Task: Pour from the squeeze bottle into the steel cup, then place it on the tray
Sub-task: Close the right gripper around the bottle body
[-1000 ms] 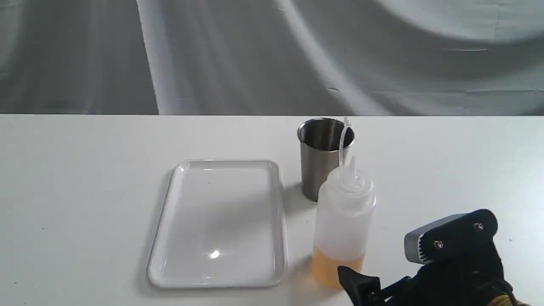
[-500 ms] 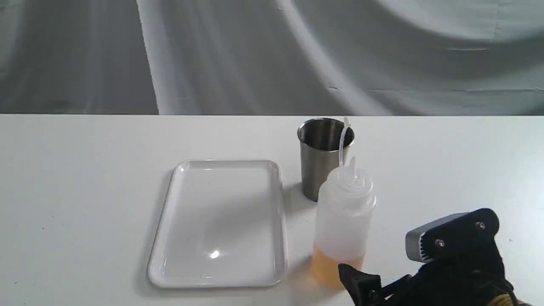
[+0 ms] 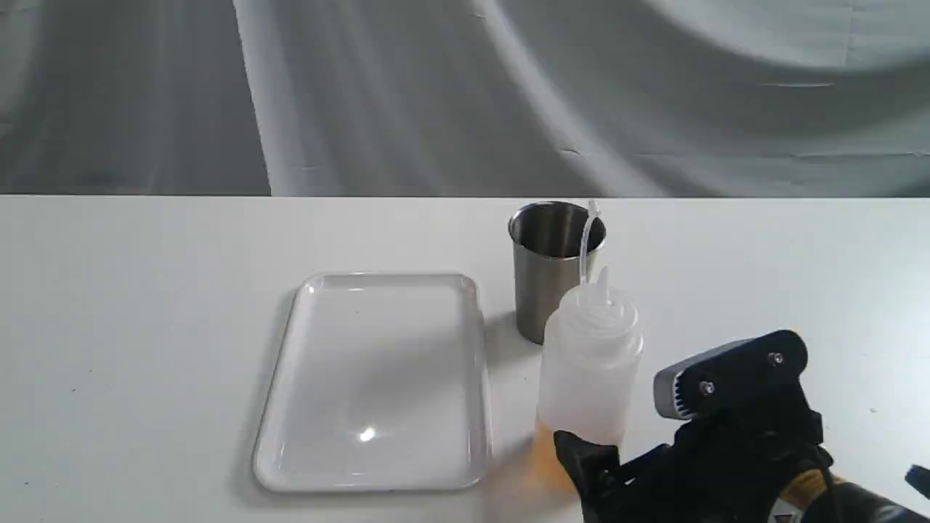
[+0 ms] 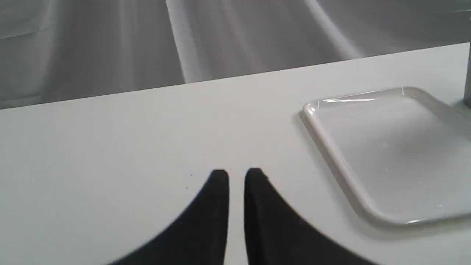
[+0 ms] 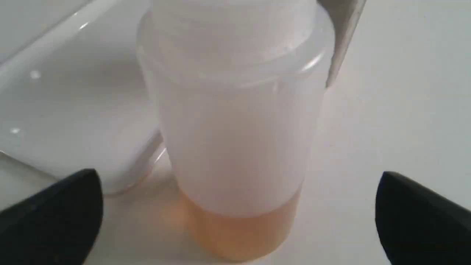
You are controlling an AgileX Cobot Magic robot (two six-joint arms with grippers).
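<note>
The squeeze bottle stands upright on the table with amber liquid at its base, its nozzle and strap rising in front of the steel cup just behind it. The white tray lies flat to their left with nothing on it. My right gripper is low at the bottle's near right side, one black finger crossing the bottle's base. In the right wrist view the gripper is open, fingers wide on either side of the bottle, not touching it. My left gripper is shut, holding nothing.
A grey draped cloth hangs behind the table's far edge. The tray's near-left corner lies right of the left gripper, and a sliver of the cup shows at that view's edge. The tray's rim sits close beside the bottle.
My right gripper has moved left and forward toward the bottle; its finger now overlaps the bottle's base. Bottle, cup and tray have not moved.
</note>
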